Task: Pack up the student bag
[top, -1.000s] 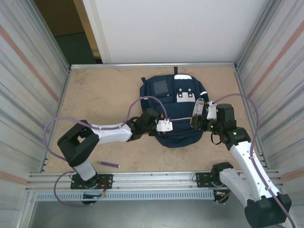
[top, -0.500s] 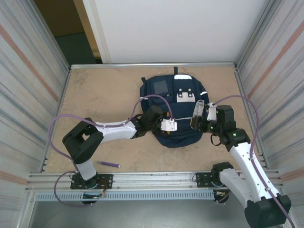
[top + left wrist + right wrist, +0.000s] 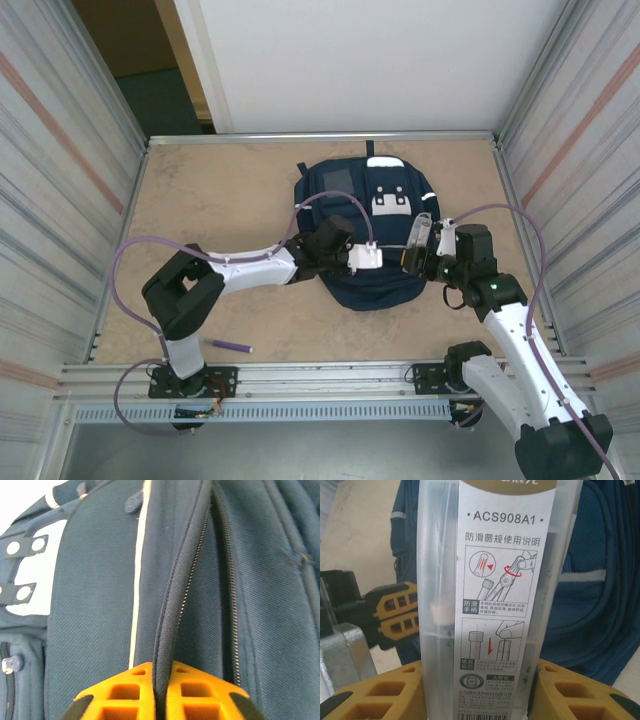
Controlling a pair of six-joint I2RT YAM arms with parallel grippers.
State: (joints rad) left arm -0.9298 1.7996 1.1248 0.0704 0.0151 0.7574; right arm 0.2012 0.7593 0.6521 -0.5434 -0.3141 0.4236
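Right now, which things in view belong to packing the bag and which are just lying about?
In the job: student bag, zip edge pinched by the left gripper; clear plastic case held in the right gripper.
Lying about: purple pen on the table, untouched.

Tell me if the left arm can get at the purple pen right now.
Not right away, probably: the left gripper is shut on the zipper edge of the student bag. The purple pen lies uncovered near that arm's base; it must let go first.
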